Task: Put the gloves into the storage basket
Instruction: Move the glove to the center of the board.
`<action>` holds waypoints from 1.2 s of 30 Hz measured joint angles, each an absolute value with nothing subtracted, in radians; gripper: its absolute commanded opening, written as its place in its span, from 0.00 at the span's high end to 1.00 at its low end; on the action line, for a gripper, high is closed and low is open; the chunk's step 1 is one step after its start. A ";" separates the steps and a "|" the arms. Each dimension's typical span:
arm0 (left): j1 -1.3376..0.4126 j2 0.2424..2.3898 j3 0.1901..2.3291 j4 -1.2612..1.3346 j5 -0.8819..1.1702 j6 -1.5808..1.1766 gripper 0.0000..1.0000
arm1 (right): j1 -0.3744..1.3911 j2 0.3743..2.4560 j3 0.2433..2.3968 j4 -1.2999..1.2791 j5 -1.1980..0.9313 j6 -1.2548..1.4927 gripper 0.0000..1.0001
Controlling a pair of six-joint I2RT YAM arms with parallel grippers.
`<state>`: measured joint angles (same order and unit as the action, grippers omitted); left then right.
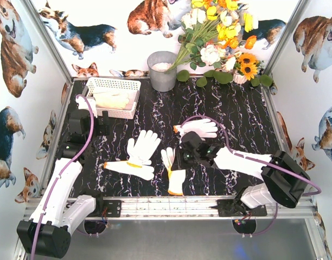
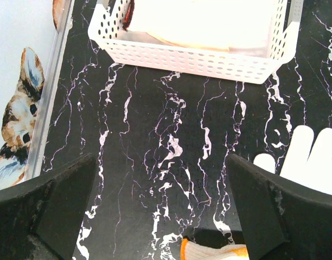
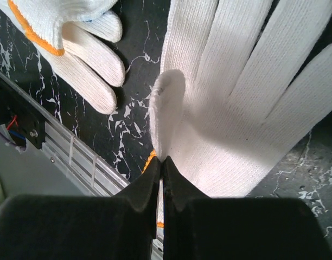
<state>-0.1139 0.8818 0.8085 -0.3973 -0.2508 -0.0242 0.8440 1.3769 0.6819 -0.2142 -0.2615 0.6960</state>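
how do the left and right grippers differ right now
The left gripper is open and empty; the right gripper is shut, pinching a white glove. The left hangs over the table short of the basket; the right sits low on its glove. Both have black fingers.

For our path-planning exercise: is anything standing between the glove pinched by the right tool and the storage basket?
Nothing tall. Between the pinched glove in the right tool and the storage basket, only a spread glove lies flat; lifting should clear it.
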 measured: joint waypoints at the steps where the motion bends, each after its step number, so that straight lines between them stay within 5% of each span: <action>1: -0.113 0.882 0.809 -0.397 -0.251 -0.024 0.00 | 0.834 1.376 0.680 -0.210 -0.270 0.689 1.00; 8: -0.113 0.882 0.809 -0.397 -0.251 -0.024 0.00 | 0.831 1.425 0.703 -0.172 -0.338 0.680 1.00; 13: -0.113 0.882 0.809 -0.397 -0.249 -0.025 0.00 | 0.880 1.517 0.757 -0.136 -0.357 0.688 0.65; 16: -0.114 0.882 0.809 -0.397 -0.235 -0.025 0.00 | 0.908 1.536 0.783 -0.126 -0.364 0.695 0.54; 36: -0.114 0.916 0.802 -0.395 -0.174 -0.026 0.00 | 0.770 1.323 0.670 -0.461 -0.066 0.884 0.57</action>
